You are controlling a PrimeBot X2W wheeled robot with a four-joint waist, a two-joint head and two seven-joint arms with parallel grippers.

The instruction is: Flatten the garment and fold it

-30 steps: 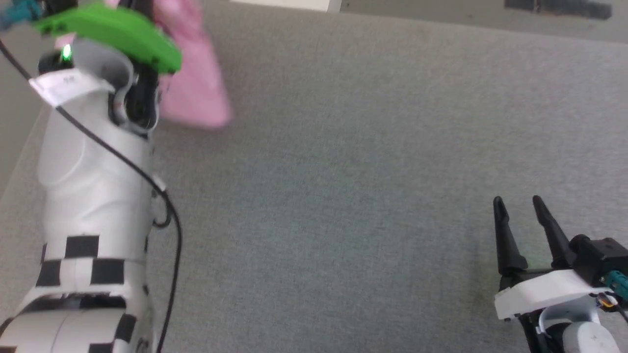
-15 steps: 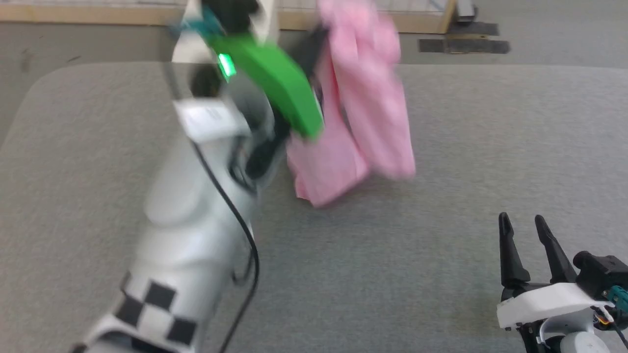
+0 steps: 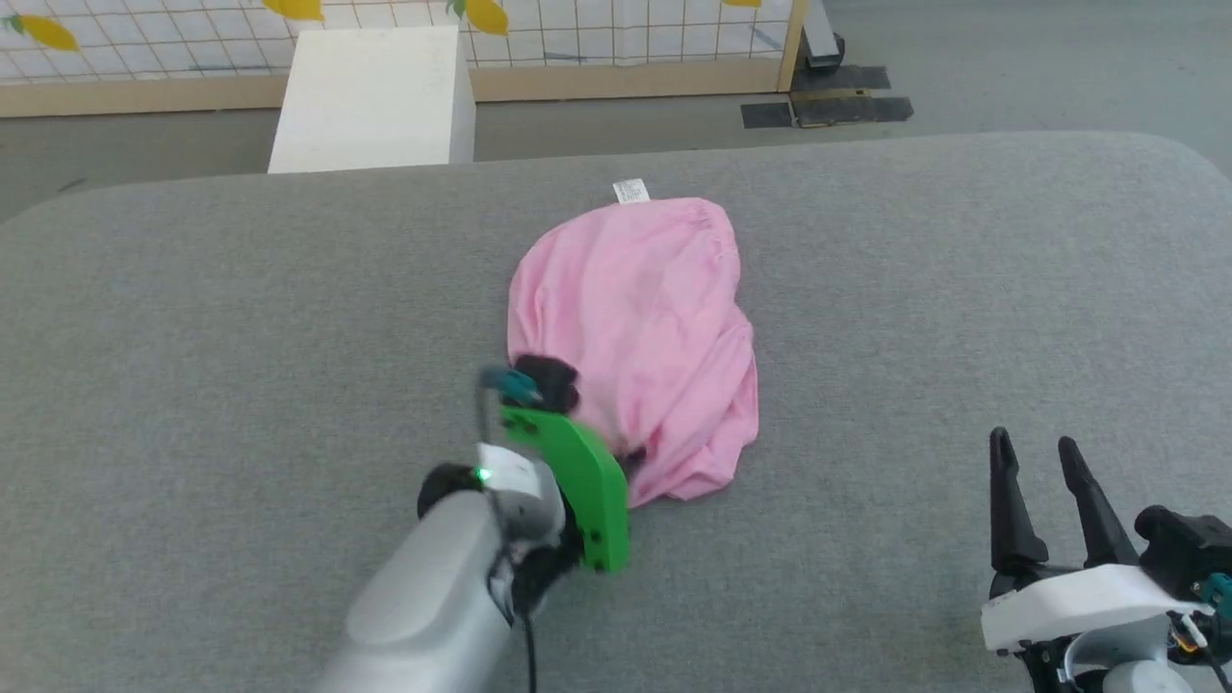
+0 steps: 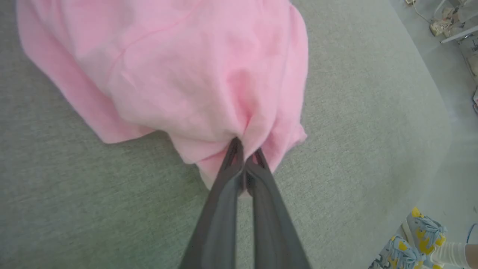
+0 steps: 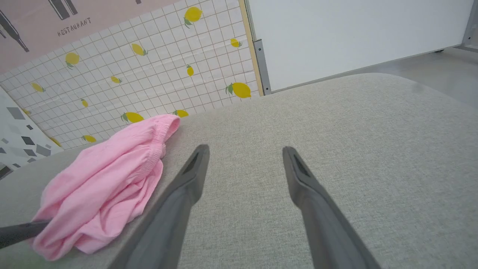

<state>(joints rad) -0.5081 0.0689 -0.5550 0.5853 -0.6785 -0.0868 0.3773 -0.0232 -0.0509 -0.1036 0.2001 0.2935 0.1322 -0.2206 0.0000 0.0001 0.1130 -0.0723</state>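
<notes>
The light pink garment (image 3: 640,327) lies bunched on the grey table (image 3: 241,318), its gathered elastic edge and small white tag (image 3: 630,192) at the far end. My left gripper (image 3: 628,460) is at the garment's near edge, mostly hidden behind its green wrist mount. In the left wrist view the left gripper (image 4: 244,149) is shut on a pinch of the pink garment (image 4: 179,71). My right gripper (image 3: 1035,450) stands open at the lower right, apart from the cloth. The right wrist view shows the right gripper (image 5: 244,151) with spread fingers over bare table, the garment (image 5: 108,183) off to its left.
A white box (image 3: 375,96) stands on the floor beyond the table's far edge, before a tiled lemon-print wall (image 3: 577,38). Grey table surface extends wide on both sides of the garment. A person's patterned shoes (image 4: 407,243) show past the table's rounded edge.
The head camera has swung. My left arm has brought the hanging garment down; it now lies bunched on the table with the left gripper low at its near edge. Right gripper shifted, still open.
</notes>
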